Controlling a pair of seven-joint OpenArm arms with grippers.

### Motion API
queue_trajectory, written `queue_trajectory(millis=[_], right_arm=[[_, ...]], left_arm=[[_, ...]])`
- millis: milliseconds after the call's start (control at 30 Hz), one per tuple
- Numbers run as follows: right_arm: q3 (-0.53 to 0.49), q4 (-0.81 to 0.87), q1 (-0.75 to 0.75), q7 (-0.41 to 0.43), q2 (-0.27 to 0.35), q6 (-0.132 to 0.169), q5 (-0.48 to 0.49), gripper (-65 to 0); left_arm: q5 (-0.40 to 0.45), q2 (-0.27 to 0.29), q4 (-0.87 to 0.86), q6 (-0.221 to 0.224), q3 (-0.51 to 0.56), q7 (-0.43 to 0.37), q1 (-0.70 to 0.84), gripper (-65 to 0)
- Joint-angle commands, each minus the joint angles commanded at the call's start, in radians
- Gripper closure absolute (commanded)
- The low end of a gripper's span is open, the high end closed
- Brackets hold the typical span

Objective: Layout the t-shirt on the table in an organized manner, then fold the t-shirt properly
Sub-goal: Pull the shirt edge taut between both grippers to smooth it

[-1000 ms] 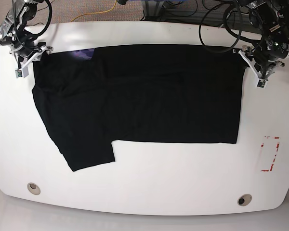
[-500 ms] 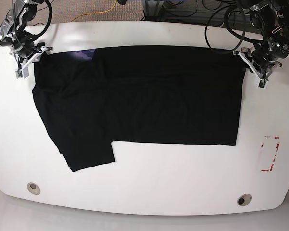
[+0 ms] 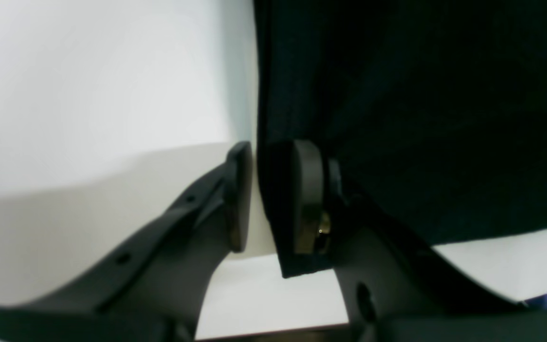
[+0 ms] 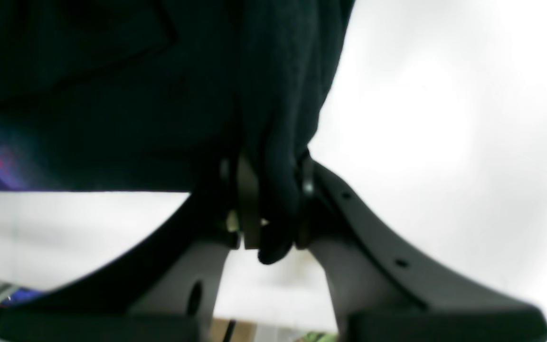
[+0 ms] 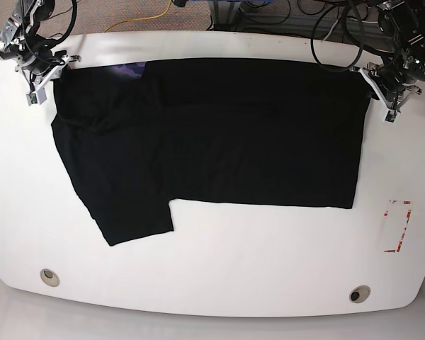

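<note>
Across the far half of the white desk [image 5: 212, 283] the black t-shirt [image 5: 219, 134] lies spread flat, one sleeve reaching toward the near edge on the base view's left and a bluish-purple mark [image 5: 131, 69] showing at its far edge. The right hand [image 4: 273, 209] is clamped on a bunched fold of the cloth at the far corner on that view's left. The left hand [image 3: 266, 194] sits at the opposite far corner with the shirt's edge between its fingers [image 3: 307, 194], a thin gap showing beside one of them.
</note>
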Motion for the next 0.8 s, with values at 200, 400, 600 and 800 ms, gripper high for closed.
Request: queue_trajectory(millis=[200, 400, 600, 800], right_arm=[[0.000, 0.009, -0.028, -0.014, 0.000, 0.000, 0.000, -6.5], [0.002, 0.011, -0.044, -0.014, 0.000, 0.000, 0.000, -6.5], [0.003, 0.100, -0.048, -0.014, -0.005, 0.000, 0.000, -28.1], [0.018, 0.245, -0.049, -0.018, -0.054, 0.000, -0.005, -59.6]], left_arm=[[0.000, -0.021, 0.006, 0.000, 0.000, 0.000, 0.023, -11.9], [0.000, -0.031, 0.083, 0.000, 0.000, 0.000, 0.060, -12.1], [0.000, -0.029, 0.153, 0.000, 0.002, 0.048, 0.068, -13.9], [-0.002, -0.028, 0.212, 0.000, 0.003, 0.071, 0.051, -31.4]])
